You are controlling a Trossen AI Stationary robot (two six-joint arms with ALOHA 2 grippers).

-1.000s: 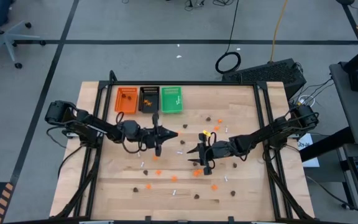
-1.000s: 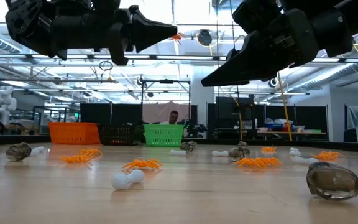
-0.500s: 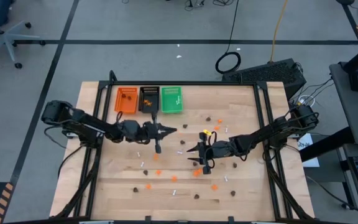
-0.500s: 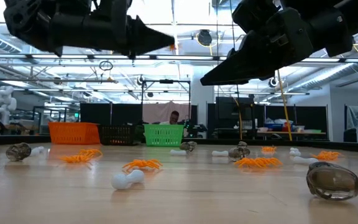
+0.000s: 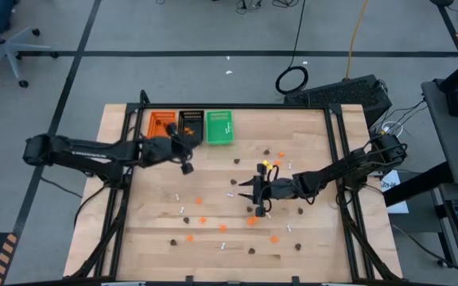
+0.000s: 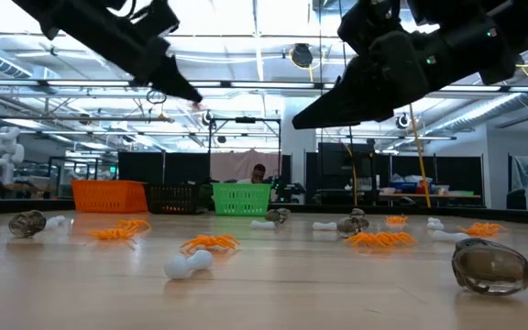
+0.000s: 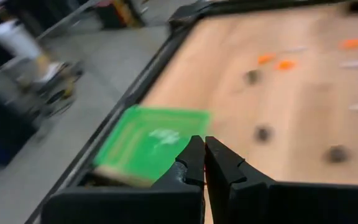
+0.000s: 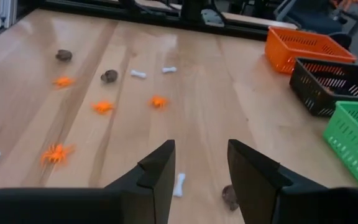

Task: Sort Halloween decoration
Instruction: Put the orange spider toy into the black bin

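Orange, brown and white plastic trinkets (image 5: 223, 228) lie scattered on the wooden table (image 5: 316, 238). Right gripper (image 8: 199, 163) hovers partly open — a small white bone-shaped stick (image 8: 179, 184) lies directly ahead, lengthwise between its fingers. Left gripper (image 7: 204, 155), pinched closed, hangs beside the green plastic tray (image 7: 151, 140) — whether it carries anything cannot be told.

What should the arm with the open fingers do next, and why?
Probably lower the right end effector onto the white stick just ahead: its fingers are open above the table, and that stick lies beneath the gap, a dark brown blob beside it. The left end effector, shut, is near the green tray.
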